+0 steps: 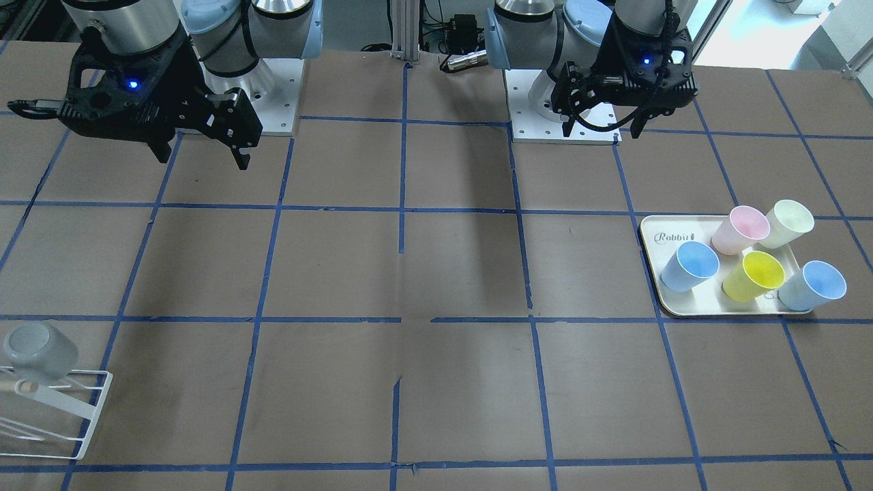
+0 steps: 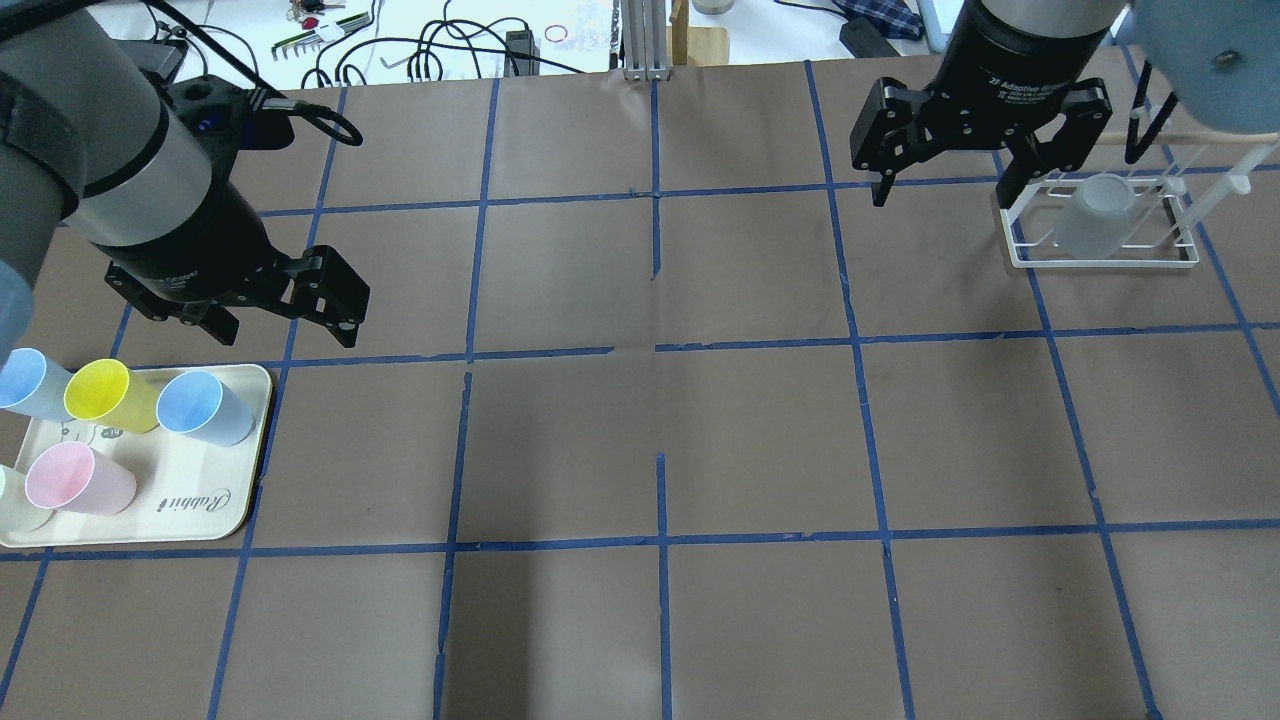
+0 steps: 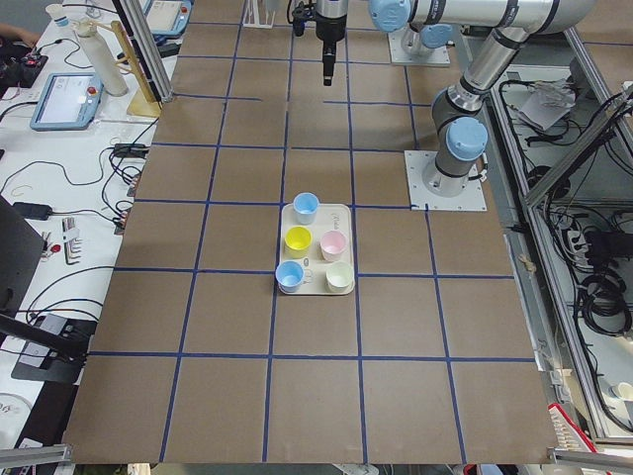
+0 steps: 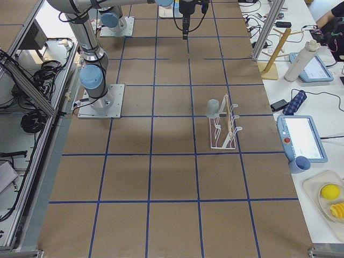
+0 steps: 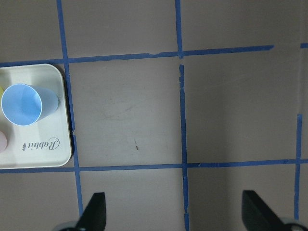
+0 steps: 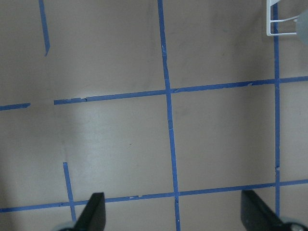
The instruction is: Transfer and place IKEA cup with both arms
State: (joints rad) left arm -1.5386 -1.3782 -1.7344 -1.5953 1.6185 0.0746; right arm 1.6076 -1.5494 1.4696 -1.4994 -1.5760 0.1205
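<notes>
The IKEA cup (image 2: 1095, 215) is not in any gripper. It sits on the white wire rack (image 2: 1100, 263), tilted, with its closed base turned upward as far as I can tell. The rack stands on the robot's right half of the table (image 2: 760, 440), near the edge far from the robot.

The right gripper (image 2: 945, 185) hangs high in the air, well away from the rack, nearer the robot's base and toward the table's middle. Its fingers are spread wide and hold nothing. The left gripper (image 2: 280, 320) hovers over the left half, off to the side of the cream tray (image 2: 200, 480). Its fingers are also released and empty; both wrist views show only bare table between the tips.

On the tray stand five coloured cups: two light blue (image 2: 200, 405), a yellow one (image 2: 105, 393), a pink one (image 2: 70, 478) and a cream-white one (image 1: 788, 221). One place on the tray, at its corner nearest the robot's base, is free.

How far the task has gone is not certain from this moment alone. Either the cup has been carried across and put on the rack – then the work is finished and the arms stand back – or it waits there for the right arm to take it, pass it to the left arm, and the left arm to set it in the tray's free place. In that second case every step is left.
</notes>
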